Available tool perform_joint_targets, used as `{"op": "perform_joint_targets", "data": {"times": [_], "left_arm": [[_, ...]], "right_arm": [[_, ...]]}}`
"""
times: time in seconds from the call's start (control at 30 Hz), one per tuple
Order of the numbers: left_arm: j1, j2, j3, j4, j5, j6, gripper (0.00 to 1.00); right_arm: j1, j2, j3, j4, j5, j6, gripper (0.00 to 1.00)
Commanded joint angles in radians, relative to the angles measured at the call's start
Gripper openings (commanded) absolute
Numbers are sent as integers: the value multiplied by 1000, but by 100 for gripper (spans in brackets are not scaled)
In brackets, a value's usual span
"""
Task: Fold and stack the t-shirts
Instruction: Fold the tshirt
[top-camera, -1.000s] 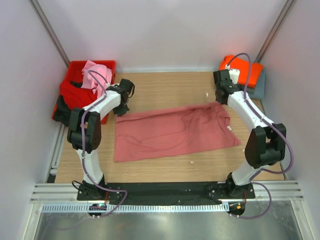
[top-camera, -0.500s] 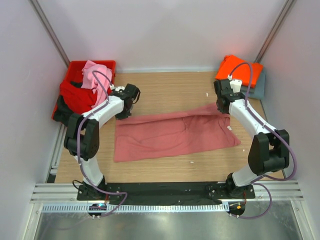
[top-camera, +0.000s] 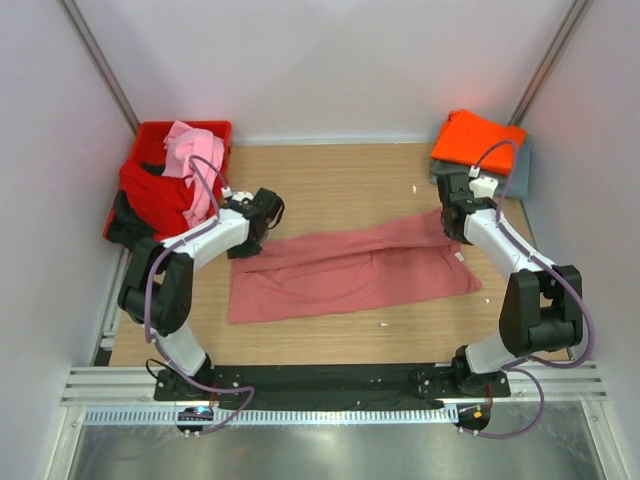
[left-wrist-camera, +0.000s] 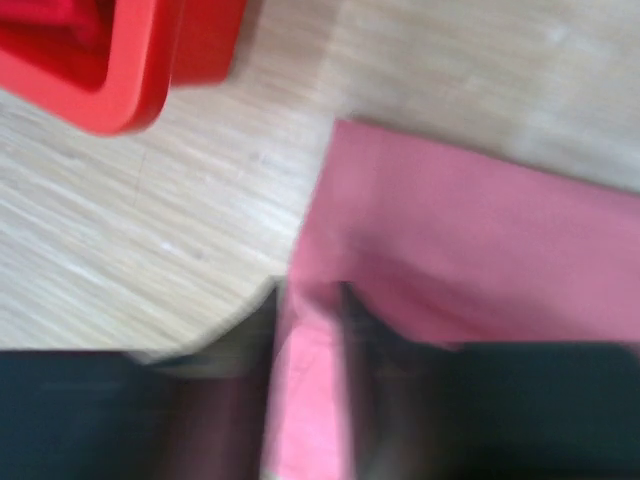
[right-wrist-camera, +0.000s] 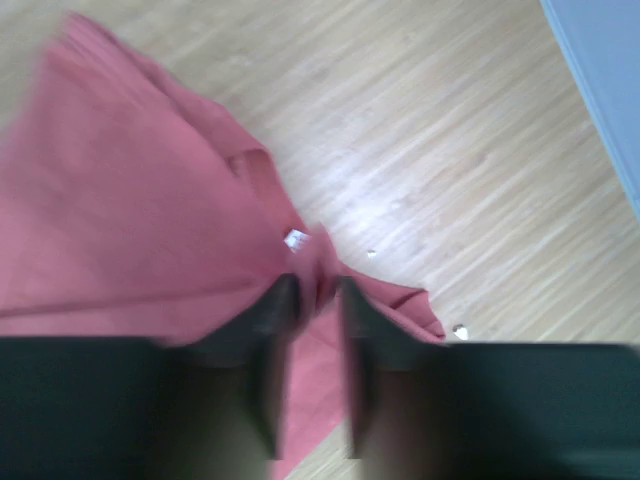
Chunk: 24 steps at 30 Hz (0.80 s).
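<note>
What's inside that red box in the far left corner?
A light pink shirt heaped on top, a red shirt spilling over the box rim, dark cloth alongside. Anything underneath is covered.

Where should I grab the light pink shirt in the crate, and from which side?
Pinch the light pink shirt at its bunched crest, coming straight down from above. It is heaped on the red shirt and seems to stand above the rim of the crate, so the top is free, while the walls probably block a sideways approach.
</note>
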Motion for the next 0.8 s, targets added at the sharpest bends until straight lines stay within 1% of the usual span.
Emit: {"op": "perform_joint_targets", "data": {"times": [0.0,0.03,0.07,0.1,0.13,0.17,0.27,0.37,0.43,0.47,0.5,0.53,0.6,0.63,0.67,0.77], "left_arm": [[-18,-75,-49,-40,-66,-50,41],[-17,-107,-73,-47,-75,-53,66],[-17,-124,-75,-63,-91,-73,75],[-17,-144,-75,-102,-113,-79,80],[-17,-180,-61,-121,-136,-86,86],[-17,-202,-52,-133,-139,-89,87],[-17,-279,-21,-150,-112,-90,87],[-17,-323,-32,-86,-70,-64,85],[-18,-327,-47,-15,-33,-34,83],[-18,-316,-51,29,14,-24,81],[-20,-308,-54,54,40,-3,78],[-23,-298,-55,80,87,8,78],[-38,-244,-48,135,117,29,76],[-44,-219,-40,140,126,33,75],[-60,-177,-28,140,111,34,75],[-67,-123,-28,129,71,10,73]], "right_arm": [[-35,-38,-61,20,41,59,37],[-48,-41,-76,23,38,72,51],[-56,-50,-88,32,34,77,59],[-64,-57,-108,46,31,80,76],[-65,-69,-110,45,33,85,84],[-75,-73,-105,43,33,91,87],[-76,-90,-73,29,33,88,89],[-76,-123,-64,38,-4,64,88],[-75,-139,-67,55,-73,56,84],[-72,-144,-74,69,-97,50,79],[-67,-149,-82,78,-146,50,78],[-62,-155,-90,89,-165,51,78],[-47,-155,-116,127,-214,48,77],[-39,-149,-119,135,-225,47,75],[-36,-135,-125,141,-237,47,73],[-15,-112,-142,157,-260,53,72]]}}
